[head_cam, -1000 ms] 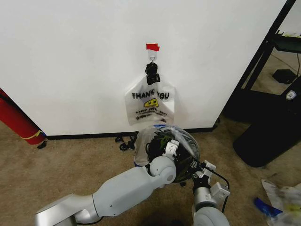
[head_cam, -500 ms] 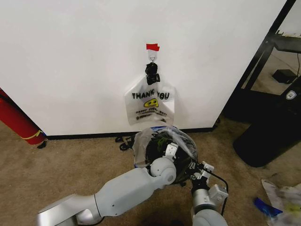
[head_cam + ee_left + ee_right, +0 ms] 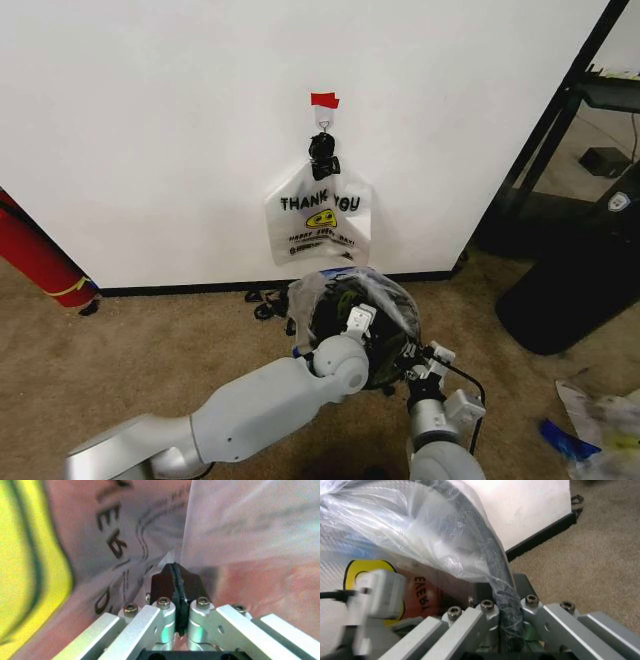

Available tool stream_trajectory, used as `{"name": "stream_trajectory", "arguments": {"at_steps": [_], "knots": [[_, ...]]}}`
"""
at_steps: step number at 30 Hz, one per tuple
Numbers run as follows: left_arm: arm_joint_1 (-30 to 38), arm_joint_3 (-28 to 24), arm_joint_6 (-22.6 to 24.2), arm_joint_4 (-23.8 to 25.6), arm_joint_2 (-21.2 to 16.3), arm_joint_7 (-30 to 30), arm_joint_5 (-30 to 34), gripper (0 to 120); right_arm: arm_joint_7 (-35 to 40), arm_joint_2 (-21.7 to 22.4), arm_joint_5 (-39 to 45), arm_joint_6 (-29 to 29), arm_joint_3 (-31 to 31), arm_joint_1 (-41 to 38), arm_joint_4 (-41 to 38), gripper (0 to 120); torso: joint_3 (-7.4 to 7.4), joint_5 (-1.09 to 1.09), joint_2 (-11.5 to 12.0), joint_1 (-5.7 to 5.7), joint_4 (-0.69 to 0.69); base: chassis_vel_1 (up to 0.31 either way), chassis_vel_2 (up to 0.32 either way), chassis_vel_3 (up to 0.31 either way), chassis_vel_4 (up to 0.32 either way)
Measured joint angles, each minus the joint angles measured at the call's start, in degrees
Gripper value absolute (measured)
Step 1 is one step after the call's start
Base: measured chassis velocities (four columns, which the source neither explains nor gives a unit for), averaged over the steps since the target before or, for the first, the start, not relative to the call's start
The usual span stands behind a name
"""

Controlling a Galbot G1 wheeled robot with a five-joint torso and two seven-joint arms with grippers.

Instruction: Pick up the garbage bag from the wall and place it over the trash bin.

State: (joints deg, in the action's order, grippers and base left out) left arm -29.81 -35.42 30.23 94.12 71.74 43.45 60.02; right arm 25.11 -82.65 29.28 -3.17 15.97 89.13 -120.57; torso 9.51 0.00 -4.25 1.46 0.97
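The garbage bag (image 3: 388, 295), thin translucent plastic, lies draped over the small round black trash bin (image 3: 335, 312) on the carpet just in front of the wall (image 3: 150, 130). My left gripper (image 3: 357, 322) reaches in over the bin's mouth. In the left wrist view it (image 3: 175, 570) is shut on a fold of the bag's film (image 3: 240, 521), with the yellow print (image 3: 30, 555) beside it. My right gripper (image 3: 421, 358) sits at the bin's near right side. In the right wrist view it (image 3: 502, 588) is shut on the bag (image 3: 420, 525) where it wraps the bin's black rim (image 3: 495, 555).
A whitish THANK YOU bag (image 3: 320, 215) hangs from a hook under a red tape scrap (image 3: 324, 100). A red cylinder (image 3: 35, 255) leans at the left. A black stand (image 3: 560, 290) fills the right side, and loose plastic (image 3: 605, 420) lies on the floor near it.
My left arm has drawn slightly to the left and the film has shifted a little over the bin's left rim. The right gripper has barely moved.
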Motion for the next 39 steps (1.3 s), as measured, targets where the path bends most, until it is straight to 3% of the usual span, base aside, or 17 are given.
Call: {"name": "stream_trajectory", "arguments": {"at_steps": [6, 29, 31, 39], "knots": [[-0.05, 1.08, -2.51, -0.38, 1.16, 0.07, -0.11, 0, 0.05, -0.6, 0.16, -0.26, -0.66, 0.34, 0.02, 0, 0.0, 0.0, 0.0, 0.0, 0.02, 0.0, 0.0, 0.0, 0.0], [0.27, -0.81, -2.54, -9.36, 5.77, -0.87, -2.93, 0, -0.64, -0.81, -0.28, -0.26, -1.36, 2.61, -1.38, 0, 0.0, 0.01, 0.0, 0.0, 0.01, 0.0, 0.0, 0.0, 0.0], [0.15, -0.83, -2.51, -9.04, 5.6, -0.82, -2.96, 0, -0.65, -0.78, -0.29, -0.26, -1.23, 2.54, -1.28, 0, 0.0, 0.0, 0.0, 0.0, 0.02, 0.0, 0.0, 0.0, 0.0], [0.89, -2.31, -0.11, -0.11, 0.99, 0.48, 0.45, 0, -0.76, -0.21, -3.92, 0.96, -0.12, 1.43, 1.03, 0, 0.0, 0.01, 0.01, 0.0, -0.01, 0.0, 0.0, 0.0, 0.0]]}}
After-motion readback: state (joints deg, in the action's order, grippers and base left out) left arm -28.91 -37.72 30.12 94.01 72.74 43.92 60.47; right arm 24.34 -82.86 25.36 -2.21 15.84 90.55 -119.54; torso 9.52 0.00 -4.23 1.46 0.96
